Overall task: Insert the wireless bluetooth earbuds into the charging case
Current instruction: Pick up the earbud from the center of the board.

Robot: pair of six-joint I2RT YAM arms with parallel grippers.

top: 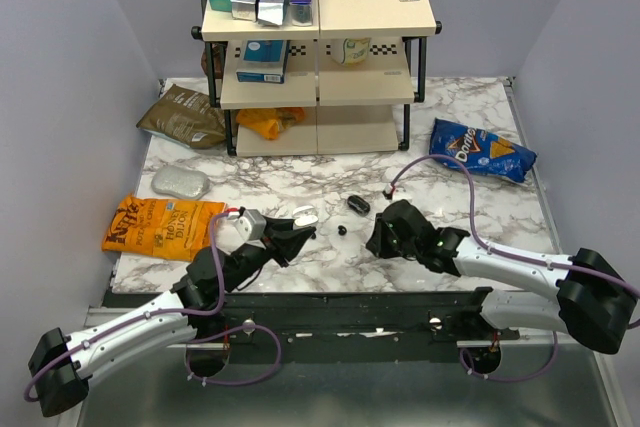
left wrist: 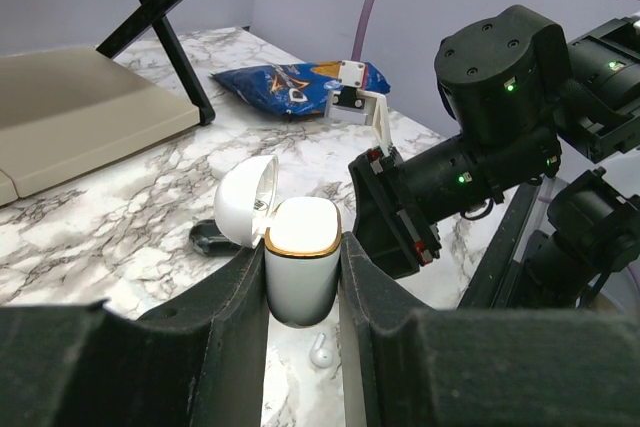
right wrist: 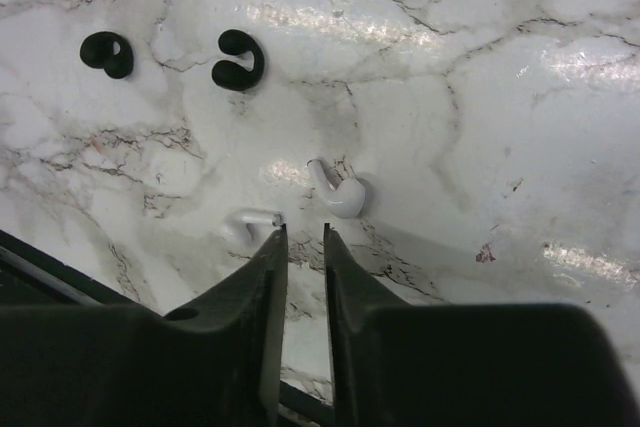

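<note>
A: Left gripper?
B: Pinching the white charging case, lid open.
A: Right gripper?
B: Nearly pressed together, empty. White earbuds lie on the counter, just past its tips.

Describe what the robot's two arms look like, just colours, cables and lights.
Both arms have white link shells with black joint housings and black bases. A purple cable loops along the left arm and another along the right arm. The fingers are matte black and blocky. Small green lights glow on the right arm's black wrist housing, beside a white bracket.
</note>
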